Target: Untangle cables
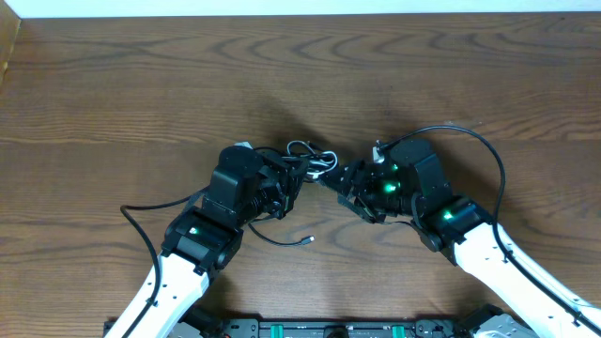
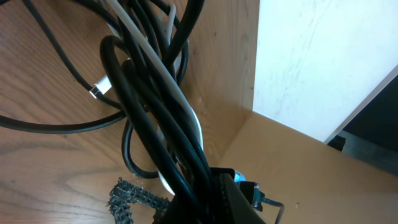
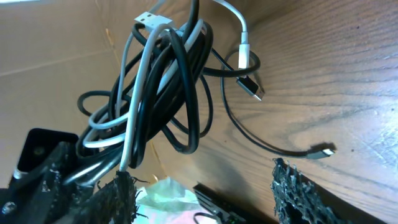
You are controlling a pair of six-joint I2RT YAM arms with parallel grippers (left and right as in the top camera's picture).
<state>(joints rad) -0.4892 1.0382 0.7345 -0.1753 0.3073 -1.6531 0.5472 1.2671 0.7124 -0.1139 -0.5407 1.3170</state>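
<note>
With jaws pressed together, pinches the cables [image 3: 168, 81] in the left gripper [image 1: 289, 180]. With jaws spread wide, holds nothing in the right gripper [image 3: 205, 186], just beside the bundle. Probably anchors one end that way, leaving the other side free to pick out a single strand.

Seems to carry the knot lifted off the table [image 1: 113, 94], about midway between the left and right edges and roughly central between far and near. Presumably done to let the loops hang loose and show.

Shows, in the right wrist view, black cables [image 3: 189, 106] looped several times, with the white cable [image 3: 132, 118] threaded through them.

Runs lengthwise from the left pinch toward the right gripper, roughly parallel to the table's near edge, tilting slightly toward the far edge. Points the white cable's flat silver plug [image 3: 152, 20] away from the pinch, at the outer tip of the bundle. Lets a dark plug [image 3: 252, 87] dangle free beside the loops.

Trails one black tail down onto the wood toward the near edge, ending in a small plug [image 1: 308, 240] lying well apart from both grippers. Cannot tell which black cable owns that tail.
</note>
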